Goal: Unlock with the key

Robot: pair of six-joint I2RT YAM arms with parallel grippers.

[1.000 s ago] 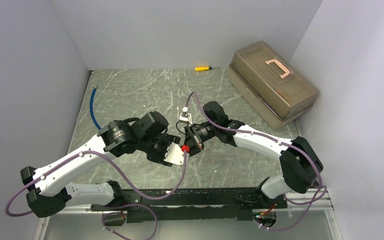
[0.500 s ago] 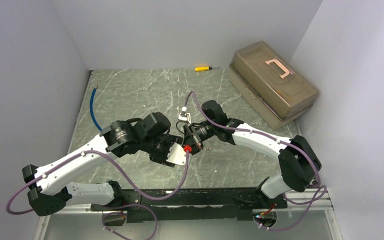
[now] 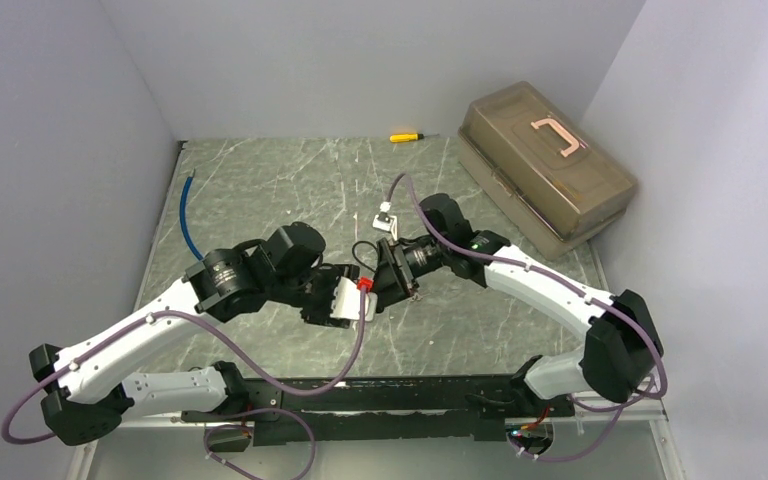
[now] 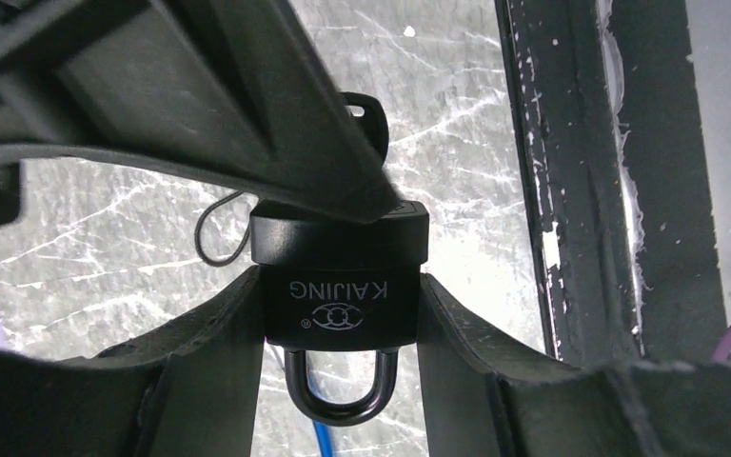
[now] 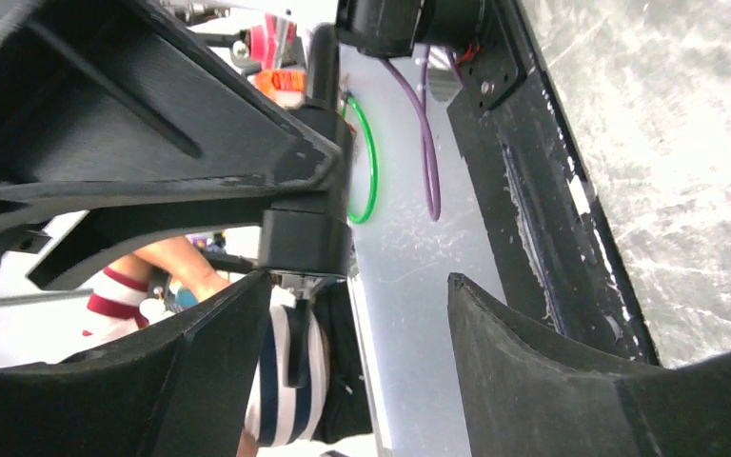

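A black padlock (image 4: 341,286) marked KAIJING is clamped between the fingers of my left gripper (image 4: 341,305). Its shackle (image 4: 338,395) points back toward the wrist, with both legs in the body. The key (image 4: 367,112) sticks out of the padlock's far end, its dark head partly hidden behind a finger of the right gripper. In the right wrist view the key (image 5: 297,347) hangs edge-on below the padlock body (image 5: 305,238), beside my left-hand finger. My right gripper (image 5: 360,286) is open, with a wide gap and nothing gripped. From above, both grippers (image 3: 345,298) (image 3: 388,275) meet mid-table.
A brown toolbox (image 3: 545,170) with a pink handle sits at the back right. A yellow screwdriver (image 3: 405,137) lies by the back wall and a blue cable (image 3: 188,215) along the left side. The black base rail (image 3: 380,395) runs along the near edge.
My right gripper has opened and let go of the key, and that arm has drawn back a little to the right. The left arm shifted slightly left, still holding the padlock.
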